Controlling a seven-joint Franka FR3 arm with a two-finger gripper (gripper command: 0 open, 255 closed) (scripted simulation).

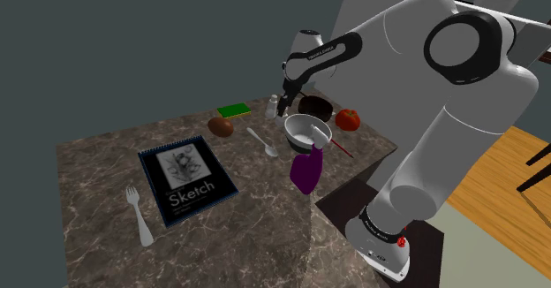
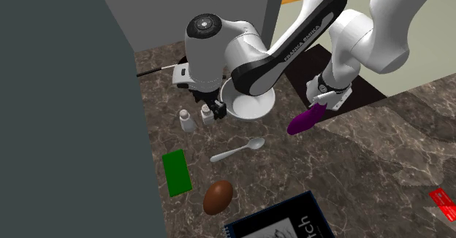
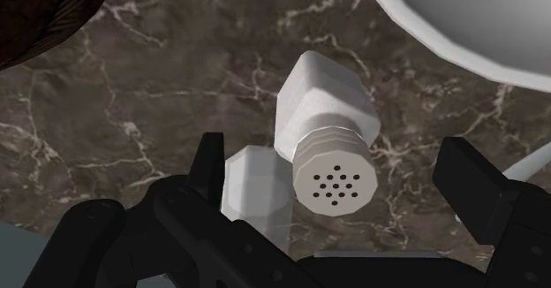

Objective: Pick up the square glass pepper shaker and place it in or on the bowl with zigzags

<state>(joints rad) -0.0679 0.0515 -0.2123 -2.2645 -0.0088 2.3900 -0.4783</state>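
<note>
Two little white shakers close together on a brown stone table top (image 1: 97,167) with thin pale veins like marble. Square pepper shaker (image 3: 325,109) first: boxy body with flat sides, round ridged cap, lots of tiny black holes on top. Stands upright on the stone, right between the black fingers (image 3: 208,167) of the black gripper (image 3: 335,158). Jaws spread wide, gripping nothing, with a clear strip of stone between the shaker and one finger. Other shaker (image 3: 256,189) with many flat sides, just beside the square one and tucked close to the other finger.

Big smooth white round bowl (image 1: 307,132) near the shakers, on the stand's side of them. Dark brown round bowl (image 1: 315,109) just behind the white one, also near the shakers. Shiny red round tomato (image 1: 348,119) to the shoulder view's right of the dark bowl.

Flat green block (image 1: 234,110) and brown egg-shaped lump (image 1: 221,126) to the shoulder view's left of the shakers. Grey spoon (image 1: 262,141) flat on the stone near the white bowl. Purple bottle-shaped thing (image 1: 306,173) at the table's edge. Dark sketch book with a wire spine (image 1: 187,178) well apart from the shakers, with a pale fork (image 1: 139,214) beside it.
</note>
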